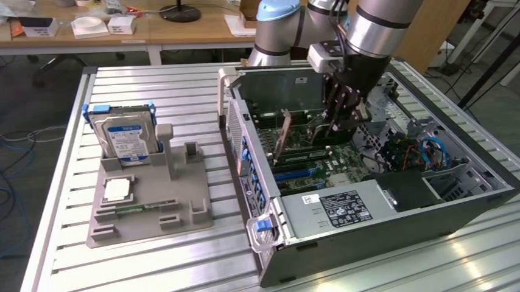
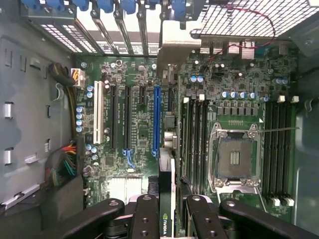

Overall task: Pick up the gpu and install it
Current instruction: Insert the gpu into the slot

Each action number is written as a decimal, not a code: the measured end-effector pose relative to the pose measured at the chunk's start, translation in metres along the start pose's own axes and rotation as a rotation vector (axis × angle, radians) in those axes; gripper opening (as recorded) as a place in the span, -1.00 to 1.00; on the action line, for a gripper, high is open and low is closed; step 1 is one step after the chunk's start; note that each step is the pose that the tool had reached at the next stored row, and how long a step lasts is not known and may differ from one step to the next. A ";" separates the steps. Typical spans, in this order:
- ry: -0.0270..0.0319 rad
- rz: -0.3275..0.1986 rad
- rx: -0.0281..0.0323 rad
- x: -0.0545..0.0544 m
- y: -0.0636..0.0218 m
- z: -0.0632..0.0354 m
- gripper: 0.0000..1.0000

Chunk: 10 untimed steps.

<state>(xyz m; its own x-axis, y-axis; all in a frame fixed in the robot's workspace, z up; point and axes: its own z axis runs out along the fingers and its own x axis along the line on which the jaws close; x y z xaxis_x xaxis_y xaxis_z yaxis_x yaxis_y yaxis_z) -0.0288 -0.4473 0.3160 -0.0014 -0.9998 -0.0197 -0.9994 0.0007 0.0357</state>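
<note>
Deep inside the open dark-grey computer case (image 1: 382, 240), the black two-fingered gripper (image 1: 341, 118) pinches the thin dark gpu card (image 2: 167, 189) edge-on between its fingers. The card's long axis runs from the fingers to its silver metal bracket (image 2: 179, 47) at the case's rear wall, just beside the green motherboard's long blue slot (image 2: 157, 119).
</note>
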 end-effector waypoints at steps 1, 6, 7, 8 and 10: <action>0.0001 0.000 0.0000 0.000 0.0001 0.0018 -0.48; 0.0000 0.000 0.0001 0.000 0.0011 0.0110 -0.48; -0.0001 0.000 0.0001 0.000 0.0012 0.0129 -0.48; -0.0001 0.000 0.0001 0.000 0.0014 0.0148 -0.48; 0.0001 0.000 0.0000 0.000 0.0018 0.0184 -0.48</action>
<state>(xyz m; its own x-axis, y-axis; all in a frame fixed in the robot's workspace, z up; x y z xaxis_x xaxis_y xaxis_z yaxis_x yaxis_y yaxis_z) -0.0313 -0.4468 0.2977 -0.0015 -0.9998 -0.0197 -0.9994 0.0008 0.0357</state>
